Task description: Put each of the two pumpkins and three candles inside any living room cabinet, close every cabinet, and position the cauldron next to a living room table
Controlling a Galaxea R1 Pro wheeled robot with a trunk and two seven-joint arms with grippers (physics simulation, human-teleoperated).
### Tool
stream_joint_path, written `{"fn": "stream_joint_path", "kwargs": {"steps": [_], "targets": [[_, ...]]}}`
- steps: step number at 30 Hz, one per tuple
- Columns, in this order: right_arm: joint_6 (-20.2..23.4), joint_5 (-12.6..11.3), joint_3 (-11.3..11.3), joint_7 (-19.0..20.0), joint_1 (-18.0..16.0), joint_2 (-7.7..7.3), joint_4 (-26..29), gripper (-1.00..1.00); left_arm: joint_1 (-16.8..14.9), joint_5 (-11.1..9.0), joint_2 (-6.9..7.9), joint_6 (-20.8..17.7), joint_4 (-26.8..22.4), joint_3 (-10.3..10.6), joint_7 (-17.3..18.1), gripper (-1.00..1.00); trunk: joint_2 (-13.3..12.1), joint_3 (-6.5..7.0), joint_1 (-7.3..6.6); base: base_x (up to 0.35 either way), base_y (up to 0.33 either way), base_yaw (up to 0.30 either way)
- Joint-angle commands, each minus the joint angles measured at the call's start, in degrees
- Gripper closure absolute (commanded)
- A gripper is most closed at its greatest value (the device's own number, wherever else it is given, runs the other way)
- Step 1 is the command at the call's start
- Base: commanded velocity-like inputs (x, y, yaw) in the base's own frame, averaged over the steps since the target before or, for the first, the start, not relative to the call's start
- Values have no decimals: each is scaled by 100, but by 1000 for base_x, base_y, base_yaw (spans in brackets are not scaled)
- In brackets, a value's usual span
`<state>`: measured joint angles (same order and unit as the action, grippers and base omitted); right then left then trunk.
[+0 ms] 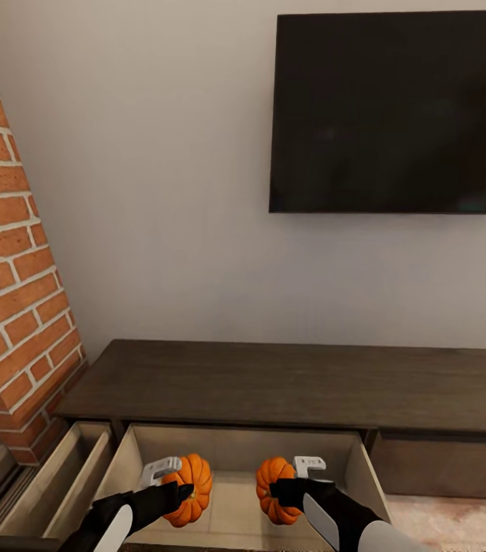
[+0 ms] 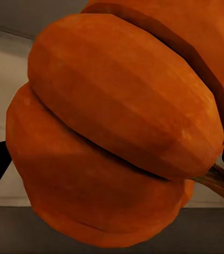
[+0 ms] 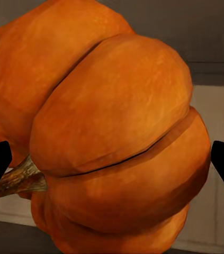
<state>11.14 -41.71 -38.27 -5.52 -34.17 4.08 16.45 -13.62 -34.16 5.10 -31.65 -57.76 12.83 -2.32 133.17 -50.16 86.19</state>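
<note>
Holding both pumpkins over the open drawer.
Your left gripper pinches one pumpkin, your right gripper the other pumpkin; the drawer floor lies just below each, ready for release.

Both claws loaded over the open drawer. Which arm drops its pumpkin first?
Either, slight edge to the left. The left claw and right claw each hold a pumpkin (left pumpkin, right pumpkin) over the open middle drawer of the cabinet. More bare drawer floor shows beside the left one.
</note>
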Motion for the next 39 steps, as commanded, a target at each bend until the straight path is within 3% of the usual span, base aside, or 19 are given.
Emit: {"fn": "stream_joint_path", "kwargs": {"steps": [1,22,27,39], "targets": [[12,-47,-45,-46,-6,-3,12,100,-4,-38,3,-13,-8,12,-35,100,44,-24,21,0,0,0],[-356,-55,-22,-29,-4,41,-1,100,0,-27,-70,-7,-8,21,-52,100,887,-401,482,0,0,0],[-372,-101,13,-11,-11,35,41,100,37,-179,24,1,-19,-45,-48,100,886,-401,482,0,0,0],[-336,-118,13,96,-2,40,52,100,7,-109,22,1,-34,-130,-49,100,886,-401,482,27,0,0]]}}
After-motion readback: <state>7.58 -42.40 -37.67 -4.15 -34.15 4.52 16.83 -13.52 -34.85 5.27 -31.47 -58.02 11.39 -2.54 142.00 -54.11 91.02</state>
